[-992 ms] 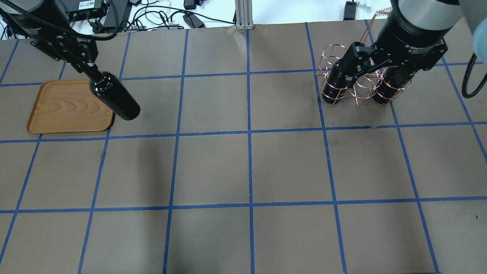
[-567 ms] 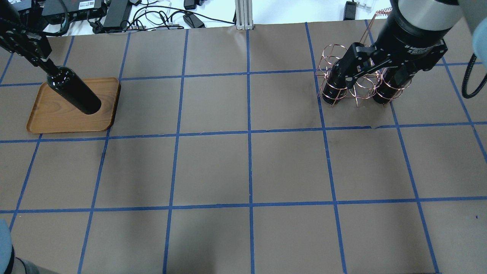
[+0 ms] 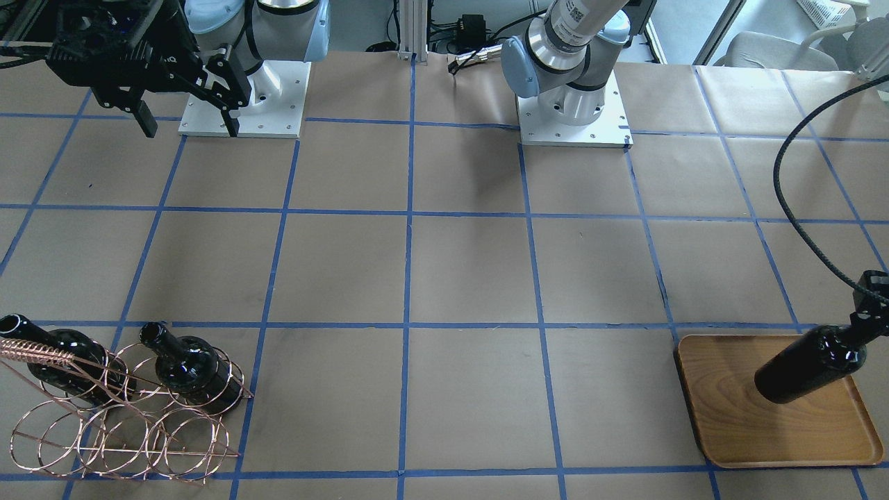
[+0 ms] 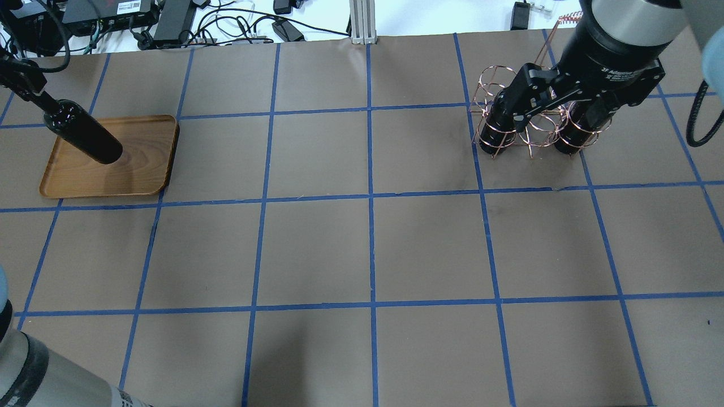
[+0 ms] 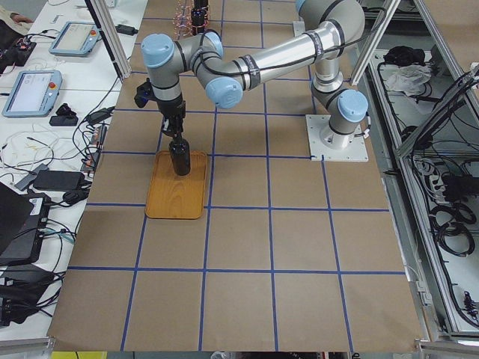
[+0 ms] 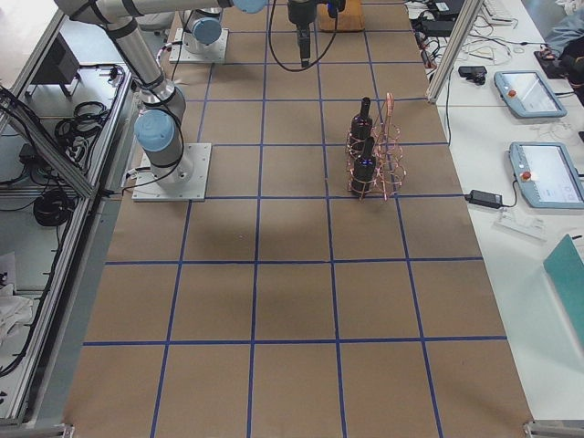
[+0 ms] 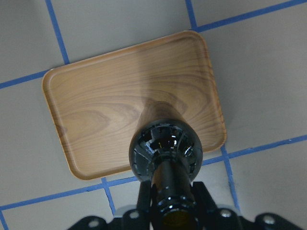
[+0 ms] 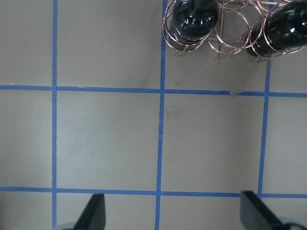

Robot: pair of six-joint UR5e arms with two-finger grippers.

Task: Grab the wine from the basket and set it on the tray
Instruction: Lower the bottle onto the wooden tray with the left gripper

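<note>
My left gripper point(image 4: 33, 92) is shut on the neck of a near-black wine bottle point(image 4: 85, 137) and holds it upright over the wooden tray point(image 4: 141, 169). In the left wrist view the bottle point(image 7: 165, 151) hangs over the tray's point(image 7: 96, 110) near edge; I cannot tell whether its base touches. The copper wire basket point(image 3: 118, 423) holds two more bottles point(image 3: 187, 368) point(image 3: 62, 354). My right gripper point(image 8: 173, 215) is open and empty, high above the table on the robot's side of the basket point(image 8: 225, 28).
Cables and power boxes point(image 4: 169, 22) lie beyond the table's far edge, with an aluminium post point(image 4: 362, 22) at its middle. The two arm bases point(image 3: 243, 97) point(image 3: 573, 104) stand at the robot's side. My left arm's elbow point(image 4: 34, 373) shows at the lower left.
My left gripper has carried the bottle leftward, from the tray's right edge to over the tray's left part. The right arm has not moved.
</note>
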